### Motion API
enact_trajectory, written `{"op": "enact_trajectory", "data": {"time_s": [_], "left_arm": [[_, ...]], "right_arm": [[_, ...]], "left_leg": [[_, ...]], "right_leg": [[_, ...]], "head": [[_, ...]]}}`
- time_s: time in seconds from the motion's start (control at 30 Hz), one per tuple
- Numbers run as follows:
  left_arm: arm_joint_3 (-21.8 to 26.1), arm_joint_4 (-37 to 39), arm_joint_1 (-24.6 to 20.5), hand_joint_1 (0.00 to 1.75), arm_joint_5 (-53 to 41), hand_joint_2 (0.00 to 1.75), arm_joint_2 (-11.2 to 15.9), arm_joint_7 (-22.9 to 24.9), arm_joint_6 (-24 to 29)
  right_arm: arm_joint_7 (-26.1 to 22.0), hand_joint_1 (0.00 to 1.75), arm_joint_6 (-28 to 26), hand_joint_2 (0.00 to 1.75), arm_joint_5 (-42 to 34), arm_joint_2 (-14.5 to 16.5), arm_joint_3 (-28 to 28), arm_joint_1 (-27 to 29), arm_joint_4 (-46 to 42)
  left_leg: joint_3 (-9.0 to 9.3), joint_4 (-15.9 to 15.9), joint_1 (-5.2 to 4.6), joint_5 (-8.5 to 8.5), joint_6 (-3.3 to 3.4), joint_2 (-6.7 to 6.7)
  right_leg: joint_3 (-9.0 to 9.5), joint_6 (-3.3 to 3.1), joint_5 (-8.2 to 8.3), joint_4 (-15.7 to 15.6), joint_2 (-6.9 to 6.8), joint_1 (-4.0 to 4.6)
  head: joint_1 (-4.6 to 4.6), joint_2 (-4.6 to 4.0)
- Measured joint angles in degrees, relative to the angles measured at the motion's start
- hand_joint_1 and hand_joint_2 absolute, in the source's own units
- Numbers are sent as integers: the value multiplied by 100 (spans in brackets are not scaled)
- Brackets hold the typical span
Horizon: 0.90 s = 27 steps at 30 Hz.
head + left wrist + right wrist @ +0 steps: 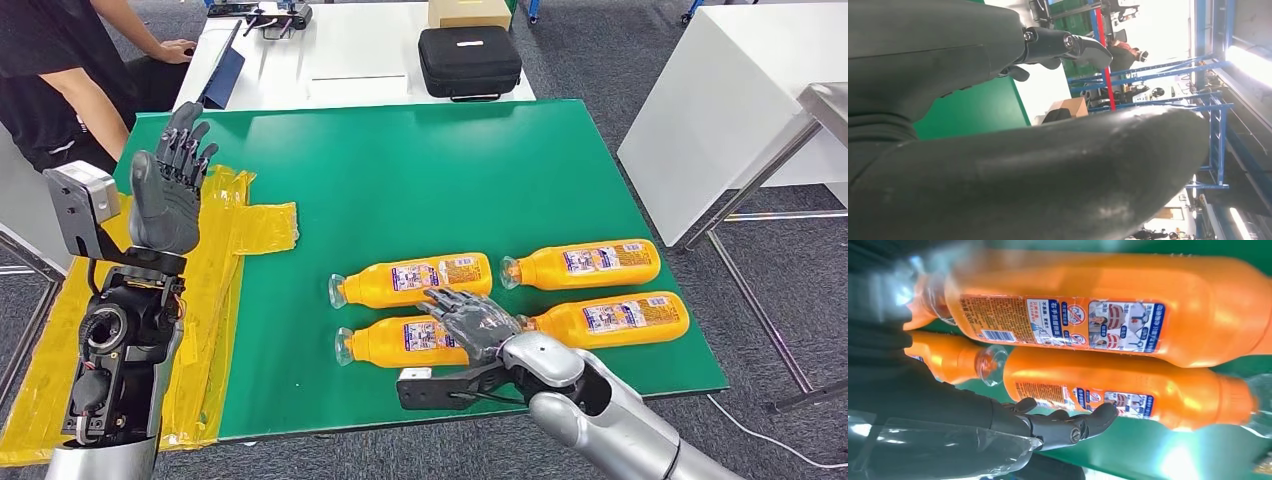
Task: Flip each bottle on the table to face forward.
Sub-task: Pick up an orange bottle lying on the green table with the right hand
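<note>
Green table (420,190) bears yellow tape (230,230); behind, perhaps blue shelving (1218,105).

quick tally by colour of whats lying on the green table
Orange bottles: 4 (far left, far right, near left, near right)
Yellow sheets: 1
Total: 5
</note>
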Motion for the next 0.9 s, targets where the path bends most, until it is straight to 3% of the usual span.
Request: {"op": "enact_trajectory", "data": {"time_s": [0.47, 0.73, 0.9], "left_arm": [[179, 0, 11, 0, -75, 0, -127, 22, -96], [217, 2, 19, 0, -58, 0, -130, 8, -100], [221, 4, 20, 0, -55, 0, -130, 7, -102]], "right_arm": [[-85, 0, 125, 175, -745, -1048, 144, 136, -318], [-173, 0, 94, 175, -1528, -2048, 161, -95, -307], [-180, 0, 50, 175, -1645, -2262, 166, -134, -278]], "left_leg": [[-2, 0, -3, -1, 0, -2], [-3, 1, -4, 0, 0, -3], [-3, 1, -4, -1, 0, -1]], "right_leg": [[1, 2, 1, -1, -1, -1], [3, 3, 2, -1, -1, -2], [1, 3, 2, -1, -1, -1]], "head": [[0, 0], [1, 0], [0, 0]]}}
